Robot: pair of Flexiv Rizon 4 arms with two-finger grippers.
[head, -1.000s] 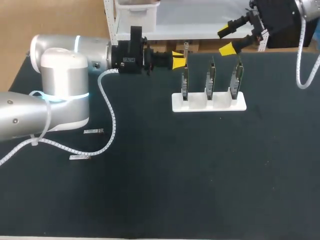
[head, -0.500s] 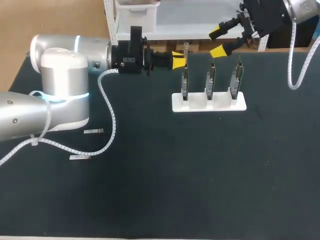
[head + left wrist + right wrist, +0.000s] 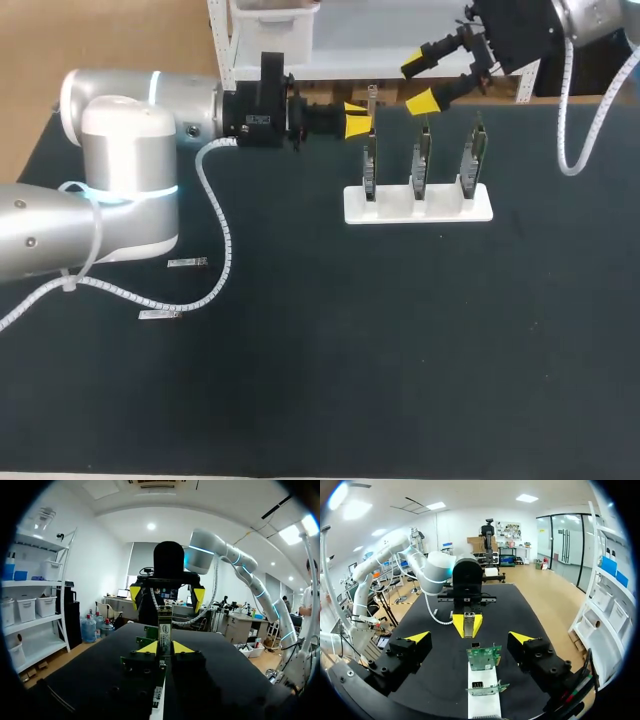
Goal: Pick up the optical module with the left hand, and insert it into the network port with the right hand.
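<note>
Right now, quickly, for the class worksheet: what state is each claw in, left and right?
Left claw: closed on the optical module.
Right claw: open, holding nothing.

The left pincer (image 3: 165, 648) grips the optical module (image 3: 165, 626) from both sides, the right pincer (image 3: 167, 592), fingers spread wide, seemingly just beyond it.

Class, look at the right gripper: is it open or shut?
Open. The right gripper has its yellow tips wide apart in both the head and right wrist views, and nothing is held between them.
</note>
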